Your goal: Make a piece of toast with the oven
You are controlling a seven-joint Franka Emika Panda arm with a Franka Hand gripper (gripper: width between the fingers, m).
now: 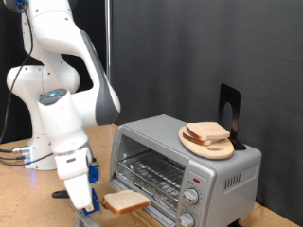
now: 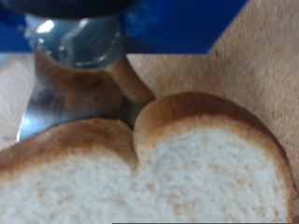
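My gripper (image 1: 93, 199) hangs low over the wooden table, at the exterior view's bottom, left of the oven. It is shut on a spatula that carries the piece of toast (image 1: 126, 200), which sticks out flat towards the oven's front. In the wrist view the pale slice with its tan crust (image 2: 177, 159) fills the lower part, and the spatula's metal blade runs under the bread. The silver-grey oven (image 1: 222, 170) stands at the exterior view's right, and its wire rack (image 1: 150, 175) shows in the front. Its two knobs (image 1: 193, 197) sit under a red mark (image 1: 196, 178).
A round wooden plate (image 1: 194, 145) with two more bread slices (image 1: 208, 132) lies on top of the oven. A black stand (image 1: 229, 109) rises behind it. The arm's white base (image 1: 38, 142) stands at the exterior view's left. A dark curtain hangs behind.
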